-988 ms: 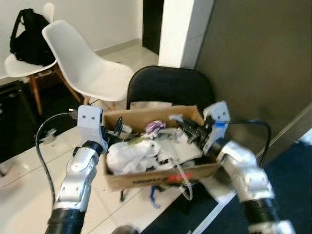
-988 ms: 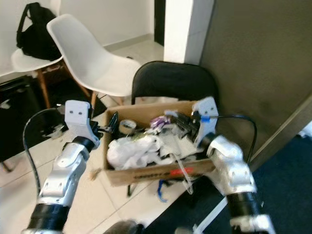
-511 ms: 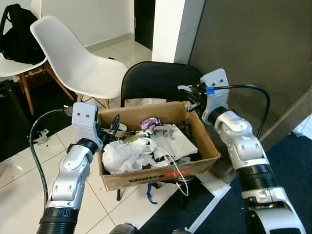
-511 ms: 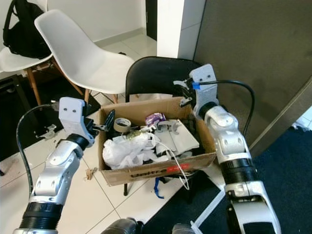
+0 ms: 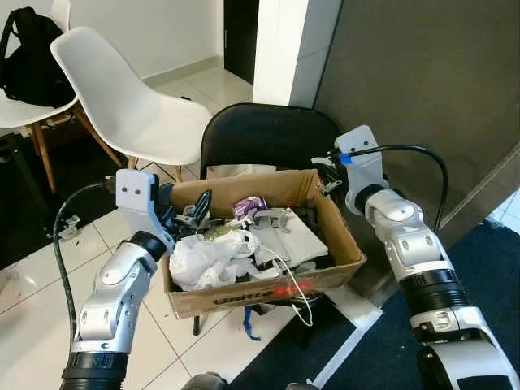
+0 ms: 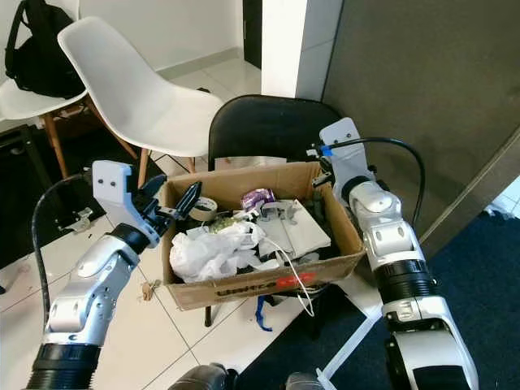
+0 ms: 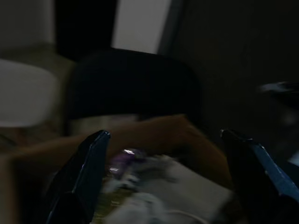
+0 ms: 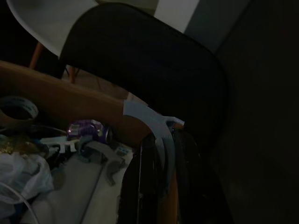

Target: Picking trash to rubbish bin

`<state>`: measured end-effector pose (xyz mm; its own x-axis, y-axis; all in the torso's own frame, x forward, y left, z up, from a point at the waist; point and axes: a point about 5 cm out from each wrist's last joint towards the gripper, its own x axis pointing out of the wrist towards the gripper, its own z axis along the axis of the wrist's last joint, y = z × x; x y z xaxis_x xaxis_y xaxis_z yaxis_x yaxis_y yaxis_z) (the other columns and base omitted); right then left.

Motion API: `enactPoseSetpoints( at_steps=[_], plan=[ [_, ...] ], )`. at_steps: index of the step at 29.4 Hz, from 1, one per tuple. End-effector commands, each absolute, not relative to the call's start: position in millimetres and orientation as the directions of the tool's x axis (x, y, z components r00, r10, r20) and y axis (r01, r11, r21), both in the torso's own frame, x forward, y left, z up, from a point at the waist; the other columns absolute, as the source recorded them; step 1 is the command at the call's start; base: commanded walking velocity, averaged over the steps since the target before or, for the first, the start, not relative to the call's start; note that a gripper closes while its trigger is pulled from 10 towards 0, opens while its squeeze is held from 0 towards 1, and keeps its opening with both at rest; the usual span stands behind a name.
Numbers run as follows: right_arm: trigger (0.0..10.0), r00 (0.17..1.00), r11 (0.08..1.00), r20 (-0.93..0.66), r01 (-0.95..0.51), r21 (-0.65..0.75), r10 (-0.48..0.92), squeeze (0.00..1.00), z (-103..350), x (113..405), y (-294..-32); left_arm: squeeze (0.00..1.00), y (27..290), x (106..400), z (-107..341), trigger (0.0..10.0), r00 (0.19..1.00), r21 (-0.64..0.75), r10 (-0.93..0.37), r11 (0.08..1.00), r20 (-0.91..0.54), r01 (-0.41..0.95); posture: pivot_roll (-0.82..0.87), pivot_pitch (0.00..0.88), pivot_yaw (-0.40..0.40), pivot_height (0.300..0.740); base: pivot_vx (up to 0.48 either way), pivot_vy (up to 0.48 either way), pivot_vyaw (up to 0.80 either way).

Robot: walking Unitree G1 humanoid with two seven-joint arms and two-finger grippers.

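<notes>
Right end effector point(image 5: 323, 172) lowered toward box point(image 5: 244, 297) corner.

One cardboard box point(image 6: 244, 291) sits on one black chair point(image 6: 264, 130), and two white chairs point(image 6: 138, 85) stand behind it to the left, the farther one carrying one black backpack point(image 6: 32, 49). Inside the box are one white plastic bag point(image 6: 207, 250), one roll of tape point(image 6: 203, 208), one purple can point(image 6: 258, 197) and one flat white panel point(image 6: 296, 231). Two robot arms reach toward the box, one on each side.

Bright head views; dim, blurred wrists
</notes>
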<state>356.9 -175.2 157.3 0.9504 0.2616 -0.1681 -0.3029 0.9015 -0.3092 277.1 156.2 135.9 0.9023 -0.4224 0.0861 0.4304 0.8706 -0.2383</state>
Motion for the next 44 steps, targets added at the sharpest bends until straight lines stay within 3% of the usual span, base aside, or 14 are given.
enactPoseSetpoints(
  at_steps=[1,7,19,20,21,41,42,44],
  plan=[
    [10.0,0.953,0.902,-0.165,-0.294,-0.316,0.253,0.00,158,359,-177,0.00,156,272,134,10.0,0.887,-0.305,-0.457,0.837,0.069,0.455,-0.04,0.000,-0.051,0.740,0.000,0.000,0.00],
    [10.0,0.952,0.900,-0.169,-0.298,-0.317,0.255,0.00,158,359,-176,0.00,163,255,123,10.0,0.855,-0.451,-0.519,0.765,-0.006,0.460,-0.04,0.000,-0.050,0.740,0.000,0.000,0.00],
    [10.0,0.935,0.895,-0.148,-0.353,-0.272,0.323,0.02,159,357,-171,0.00,158,250,126,10.0,0.830,-0.490,-0.558,0.728,-0.015,0.481,-0.03,0.000,-0.051,0.740,0.000,0.000,0.00],
    [10.0,0.926,0.890,-0.152,-0.374,-0.261,0.345,0.85,158,357,-170,0.00,158,250,127,10.0,0.829,-0.490,-0.559,0.727,-0.014,0.481,-0.03,0.000,-0.051,0.740,0.000,0.000,0.00],
    [10.0,0.920,0.886,-0.156,-0.388,-0.254,0.358,1.00,158,356,-170,0.00,159,250,127,10.0,0.828,-0.494,-0.561,0.725,-0.017,0.481,-0.03,0.000,-0.051,0.740,0.000,0.000,0.00],
    [10.0,0.907,0.895,-0.102,-0.420,-0.151,0.408,1.00,165,353,-174,0.00,160,251,128,10.0,0.821,-0.480,-0.569,0.732,-0.040,0.484,-0.03,0.000,-0.053,0.740,0.000,0.000,0.00],
    [10.0,0.875,0.873,-0.029,-0.484,-0.062,0.483,0.17,172,346,-169,0.00,161,257,131,10.0,0.847,-0.456,-0.531,0.763,-0.036,0.459,-0.03,0.000,-0.056,0.740,0.000,0.000,0.00],
    [10.0,0.854,0.854,0.006,-0.520,-0.026,0.520,0.17,176,341,-166,0.00,163,260,132,10.0,0.861,-0.445,-0.507,0.779,-0.031,0.442,-0.03,0.000,-0.056,0.740,0.000,0.000,0.00]
  ],
)
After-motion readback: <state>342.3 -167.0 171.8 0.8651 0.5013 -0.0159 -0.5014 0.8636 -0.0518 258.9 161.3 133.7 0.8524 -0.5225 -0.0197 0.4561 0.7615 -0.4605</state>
